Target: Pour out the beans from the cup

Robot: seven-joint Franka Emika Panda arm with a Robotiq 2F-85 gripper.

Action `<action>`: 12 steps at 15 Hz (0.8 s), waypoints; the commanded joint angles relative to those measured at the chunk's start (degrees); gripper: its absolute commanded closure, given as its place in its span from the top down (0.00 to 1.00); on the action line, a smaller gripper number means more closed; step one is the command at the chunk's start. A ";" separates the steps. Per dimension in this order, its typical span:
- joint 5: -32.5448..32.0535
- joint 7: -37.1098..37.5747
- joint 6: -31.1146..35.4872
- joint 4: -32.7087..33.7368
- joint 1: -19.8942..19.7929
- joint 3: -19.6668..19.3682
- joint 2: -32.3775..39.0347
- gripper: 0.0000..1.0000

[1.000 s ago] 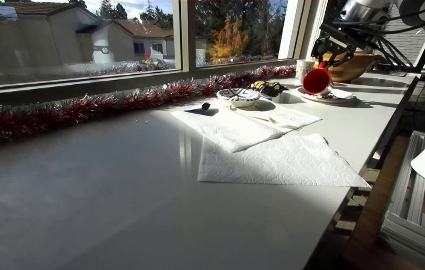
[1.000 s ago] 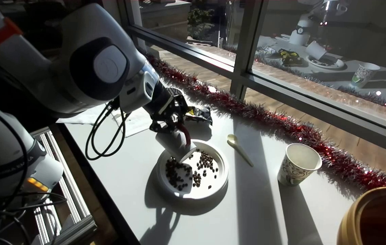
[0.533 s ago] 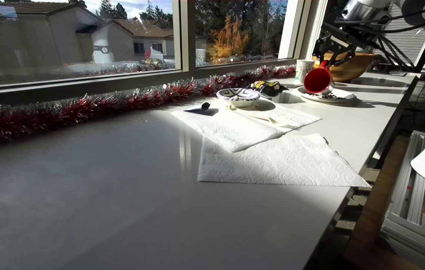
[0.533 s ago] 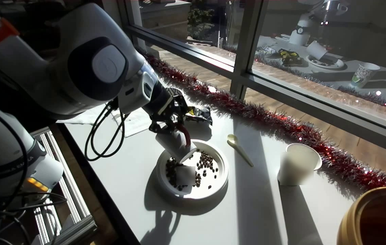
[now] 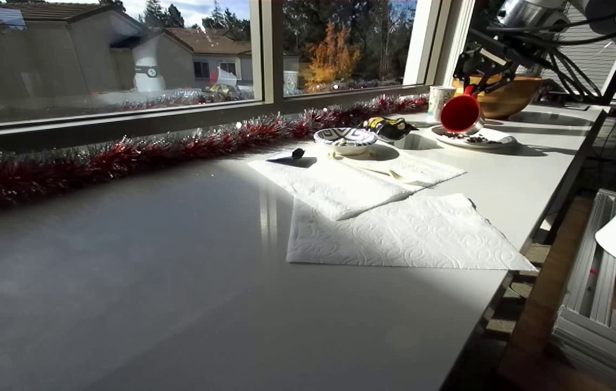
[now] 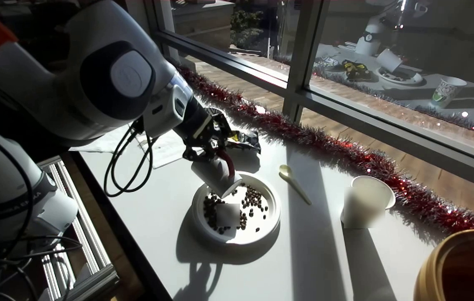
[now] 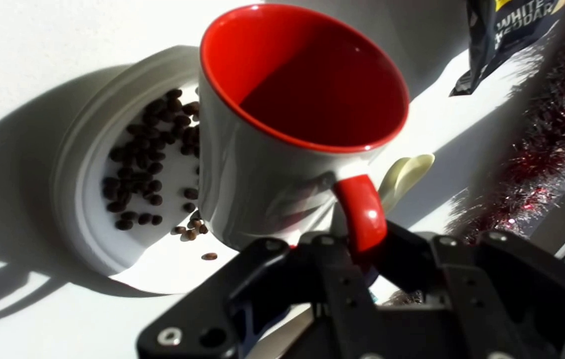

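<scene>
The mug (image 7: 292,114), white outside and red within, is over the white plate (image 7: 69,184), steeply tilted rather than upright; whether its rim touches the plate is hard to make out. The pincer (image 7: 364,244) is pinching it by the red handle (image 7: 362,212), and the partly shaded inside of the mug shows in the wrist view. Dark brown beans (image 7: 138,177) lie scattered on the plate, crowded in one patch and sparser elsewhere. Just beside the plate, a pale spoon (image 6: 296,187) rests on the counter (image 5: 177,282), between the plate and an upright paper cup (image 5: 440,103). Farther out, in both exterior views, are a dark snack bag (image 5: 389,129) and a wide yellow-brown bowl (image 5: 514,100), well apart from each other. In an exterior view, a patterned bowl (image 5: 354,147) stands near two overlapping paper towels (image 5: 406,239). Red and silver garland (image 6: 329,138) runs along the counter by the foot of the window frame (image 5: 271,54).
</scene>
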 commanded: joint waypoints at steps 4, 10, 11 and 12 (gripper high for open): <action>-4.81 2.37 0.61 0.08 -0.61 0.19 -4.71 0.02; -3.67 2.21 9.25 -0.21 0.72 -2.10 1.80 0.02; -4.77 3.43 10.62 -0.35 0.44 -2.29 2.16 0.02; -5.98 4.76 11.49 -0.48 0.08 -2.35 2.31 0.02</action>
